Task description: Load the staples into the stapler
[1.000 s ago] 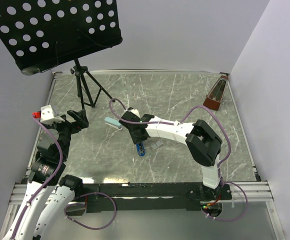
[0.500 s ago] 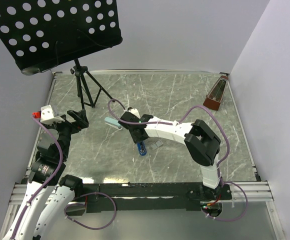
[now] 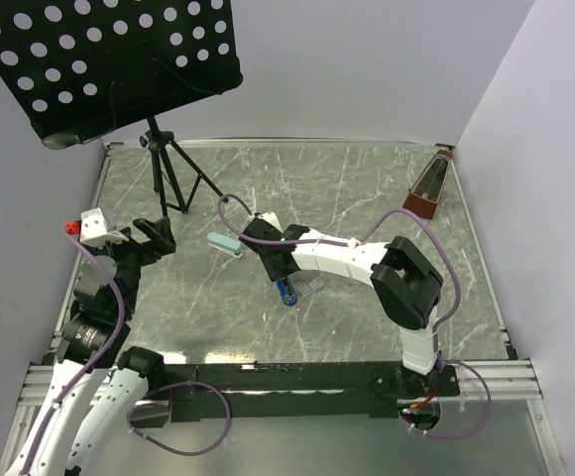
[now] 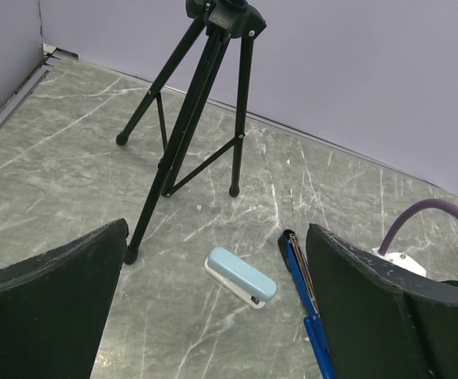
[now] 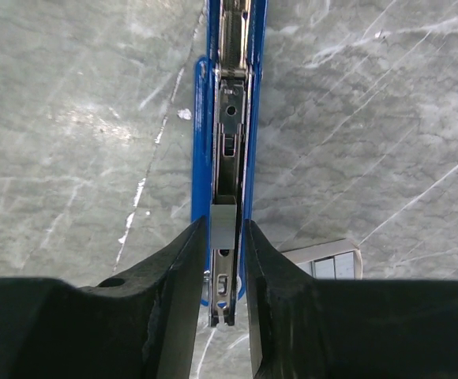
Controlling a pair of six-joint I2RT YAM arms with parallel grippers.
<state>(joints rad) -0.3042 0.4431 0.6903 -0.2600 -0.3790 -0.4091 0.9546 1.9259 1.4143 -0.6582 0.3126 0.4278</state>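
The right tool (image 5: 224, 237) is slightly open and holds nothing, a short grey strip lying flat between its two dark fingers. In the right wrist view the strip lies in the open metal channel of the stapler (image 5: 229, 134), lined up along its length. That alignment looks deliberate, so the strip can lie straight in the track instead of catching on the blue side walls. In the overhead view the stapler lies open on the tabletop (image 3: 367, 198), a little toward 6 o'clock from the middle. The small whitish box (image 5: 328, 260) sits just beside it at 3 o'clock, within easy reach. The right arm stretches from its base near 5 o'clock across to the centre, elbow raised and wrist bent, so the fingers point down over the channel. The left tool (image 4: 217, 237) stands wide open and holds nothing, parked near the 9 o'clock edge and facing the stapler, well clear of the work. A second, light blue stapler (image 4: 241, 276) lies at about 10 o'clock from the open one.
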